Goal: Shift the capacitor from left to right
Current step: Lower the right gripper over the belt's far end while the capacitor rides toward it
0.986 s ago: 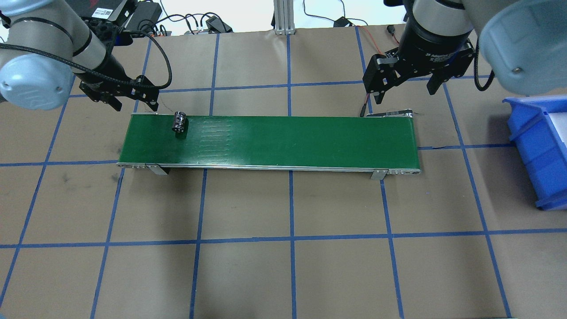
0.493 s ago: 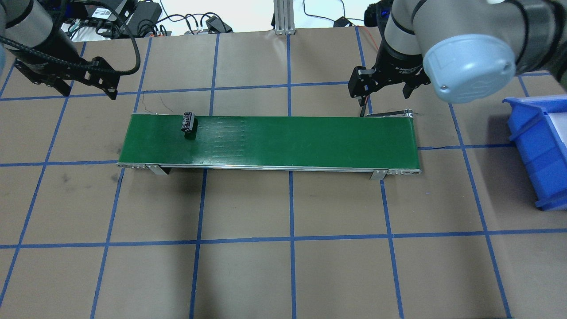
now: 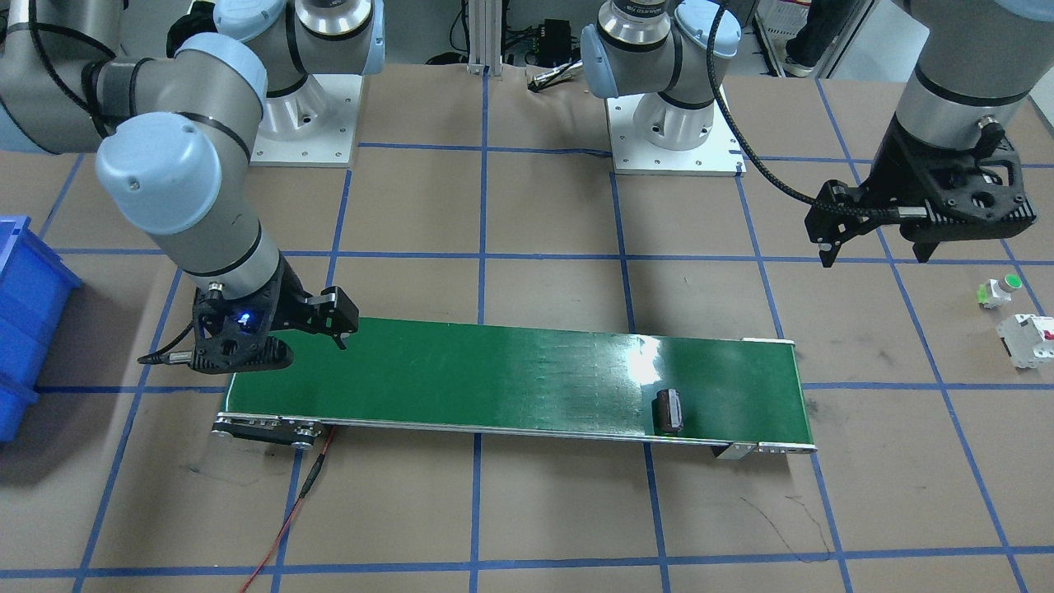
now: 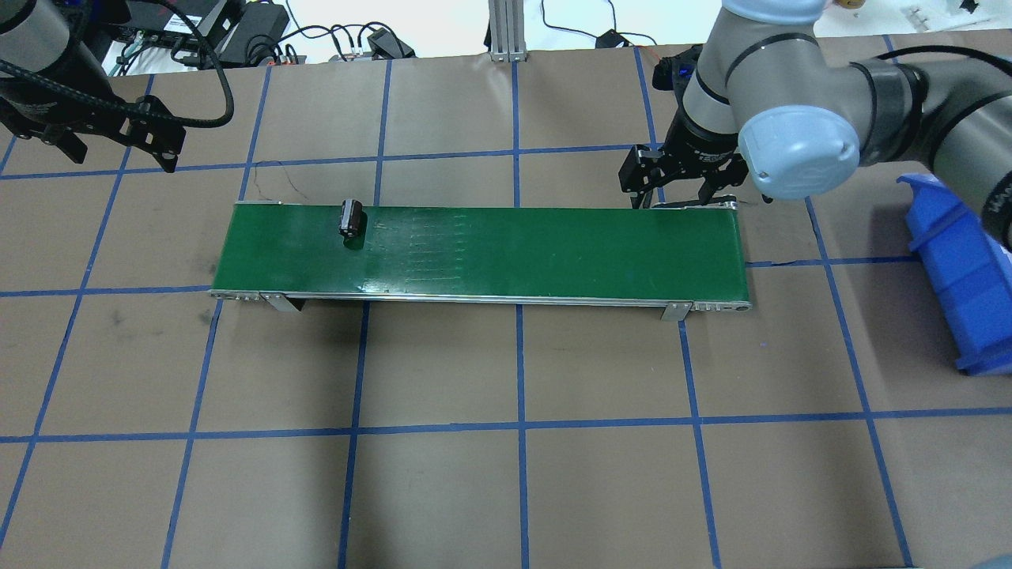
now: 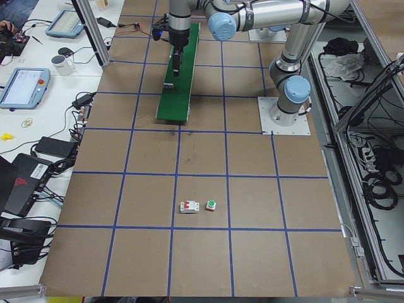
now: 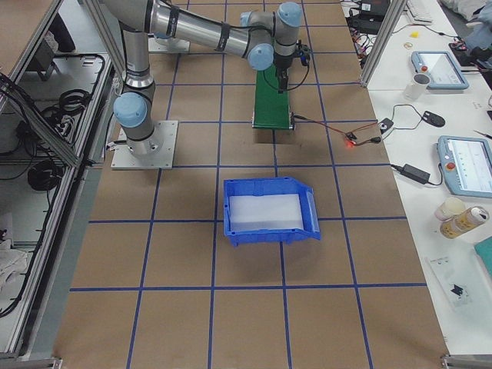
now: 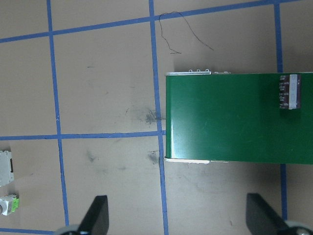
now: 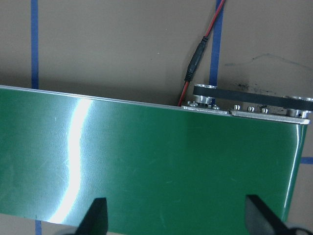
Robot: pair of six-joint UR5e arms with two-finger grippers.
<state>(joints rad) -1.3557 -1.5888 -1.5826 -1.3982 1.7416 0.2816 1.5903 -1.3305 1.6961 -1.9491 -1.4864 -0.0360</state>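
The left gripper (image 4: 118,150) hangs over the table (image 4: 514,474) off the left end of the conveyor belt (image 4: 514,253). To the right of its jaws the capacitor (image 4: 351,218) lies on the belt by the far edge, and to their left the breaker (image 3: 1028,339) and the button (image 3: 999,290) sit on the table just beside each other. The right gripper (image 4: 672,197) stands over the belt's right end at its far edge, with the capacitor well apart to the left of its jaws, a cable (image 8: 195,63) on the table past the belt's edge ahead of them, and the bin (image 4: 957,269) on the table to their right.
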